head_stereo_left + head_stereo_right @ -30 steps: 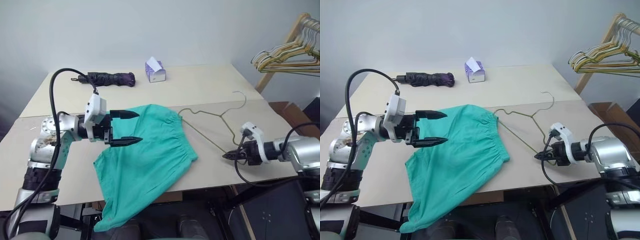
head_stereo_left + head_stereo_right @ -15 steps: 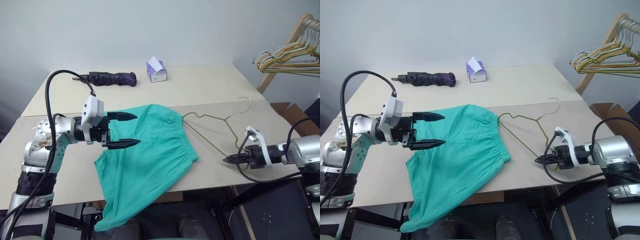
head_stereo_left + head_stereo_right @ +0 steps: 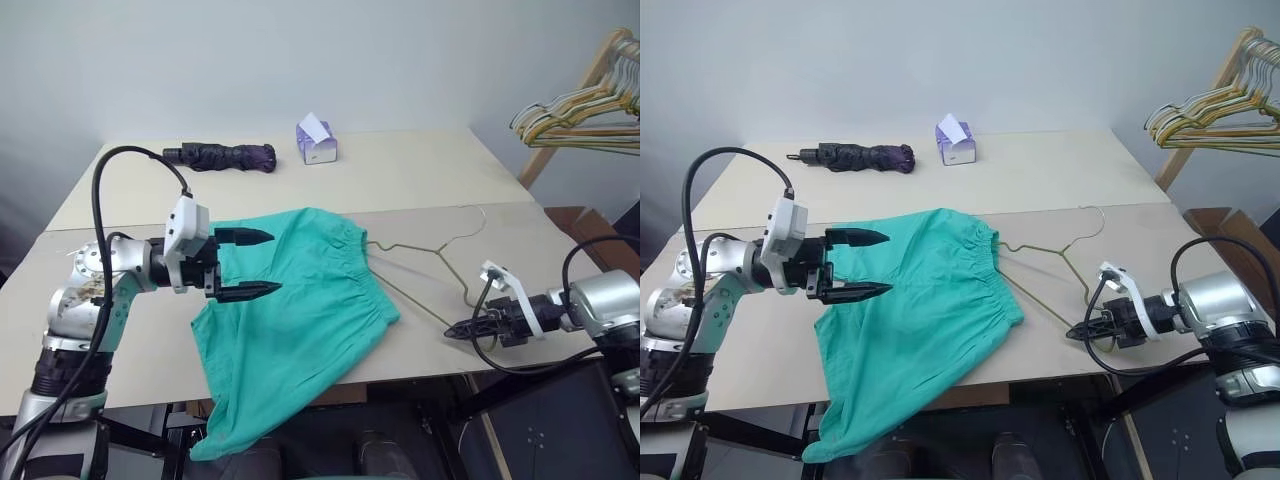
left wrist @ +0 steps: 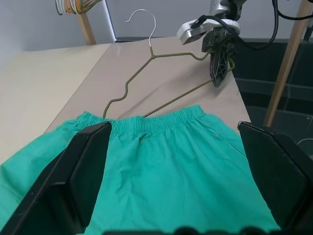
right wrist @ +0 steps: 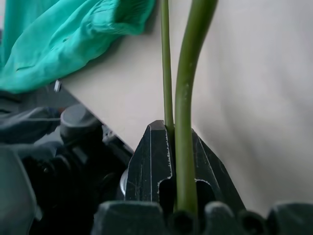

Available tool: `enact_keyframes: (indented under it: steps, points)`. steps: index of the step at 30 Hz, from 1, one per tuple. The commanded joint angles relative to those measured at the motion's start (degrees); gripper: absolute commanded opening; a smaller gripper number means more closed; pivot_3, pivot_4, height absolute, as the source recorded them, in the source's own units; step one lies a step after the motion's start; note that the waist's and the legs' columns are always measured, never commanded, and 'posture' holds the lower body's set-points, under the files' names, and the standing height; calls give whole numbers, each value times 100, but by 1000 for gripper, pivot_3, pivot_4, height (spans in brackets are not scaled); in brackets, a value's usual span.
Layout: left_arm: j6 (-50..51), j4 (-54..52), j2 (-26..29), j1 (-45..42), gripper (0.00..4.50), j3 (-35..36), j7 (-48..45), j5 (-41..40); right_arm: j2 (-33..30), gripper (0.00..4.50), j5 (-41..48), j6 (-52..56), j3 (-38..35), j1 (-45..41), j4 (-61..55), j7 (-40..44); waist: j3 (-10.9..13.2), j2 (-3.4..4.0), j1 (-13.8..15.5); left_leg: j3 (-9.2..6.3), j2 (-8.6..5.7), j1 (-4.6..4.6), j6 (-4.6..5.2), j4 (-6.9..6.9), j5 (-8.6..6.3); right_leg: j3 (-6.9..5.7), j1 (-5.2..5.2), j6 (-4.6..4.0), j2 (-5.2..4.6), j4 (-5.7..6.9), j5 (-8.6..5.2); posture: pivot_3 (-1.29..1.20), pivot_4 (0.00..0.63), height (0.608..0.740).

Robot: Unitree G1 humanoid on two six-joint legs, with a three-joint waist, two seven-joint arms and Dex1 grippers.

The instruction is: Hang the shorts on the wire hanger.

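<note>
A: Shorts (image 3: 300, 300) — teal-green soft cloth, gathered elastic waistband. Lying spread on the desk (image 3: 400, 175), waistband edge facing the robot's right, one leg spilling over the near edge and hanging down.

B: And the wire hanger (image 3: 425, 248)?

A: Thin olive-grey wire, triangular frame, hook top. Tilted up off the desk just right of the shorts. One shoulder tip is touching the waistband; whether it is going under the cloth, cannot tell.

B: Fingers?

A: Right gripper (image 3: 1077, 333) is sitting at the desk's near edge with fingers clamped tight on the hanger's near corner; the right wrist view is showing the wire running between the closed black fingers (image 5: 151, 161). Left gripper (image 3: 248, 265) is hovering over the shorts' left part, fingers spread wide, holding nothing.

B: Surroundings?

A: Folded dark purple umbrella (image 3: 220, 155) and a purple tissue box (image 3: 317, 145) resting at the far side of the desk, well apart from the shorts. A bunch of thicker pale hangers (image 3: 580, 115) is hanging on a wooden rack (image 3: 585, 75) off to the right. Nothing is lying between the shorts and the wire hanger.

B: Orientation?

A: Hanger hook is pointing away from the robot and to its right. Its long bottom wire is running diagonally from the waistband to the right gripper. The shorts' long axis is running from the far waistband corner toward the near edge.
</note>
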Motion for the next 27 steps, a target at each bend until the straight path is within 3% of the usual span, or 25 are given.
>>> enact_keyframes:
  steps: [1, 5, 15, 20, 27]
  points:
    - [-113, -100, 77, -106, 4476, 152, 22, -37, 268, 0, -210, -167, 203, -570, 498, 41, 0, 0, -2, 2, 0, 1, 0, 0, 0, 1, 0, 0, 0, 0, 0, 46, 44, 740]
    - [-86, -148, 22, -159, 4476, 123, 149, -33, 795, 0, -473, -318, 252, -1094, 1449, -170, 0, 0, 35, 0, 2, 2, 0, -4, 0, 0, -1, -10, 3, 0, 6, 56, 44, 740]
    - [-98, -260, 52, -30, 4476, 164, 203, -70, 1218, 0, -780, -684, 489, -1561, 2304, 478, 1, 1, 205, -4, 1, -4, 0, -4, 0, -8, -3, -30, 2, -3, 18, 79, 45, 740]
    - [-140, -216, 43, -93, 4476, 154, 212, -53, 1747, 0, -1121, -1079, 209, -2025, 3446, -93, -1, 3, 170, -3, 1, 1, 0, -5, 0, -7, -3, -31, 4, 3, 19, 89, 29, 740]
    - [-167, -256, 85, -35, 4476, 166, 193, -53, 1985, 0, -1293, -1393, -131, -2265, 4069, -267, -1, 3, 217, -6, 0, -2, -1, -5, 0, -9, -2, -32, 2, 2, 19, 96, 21, 740]
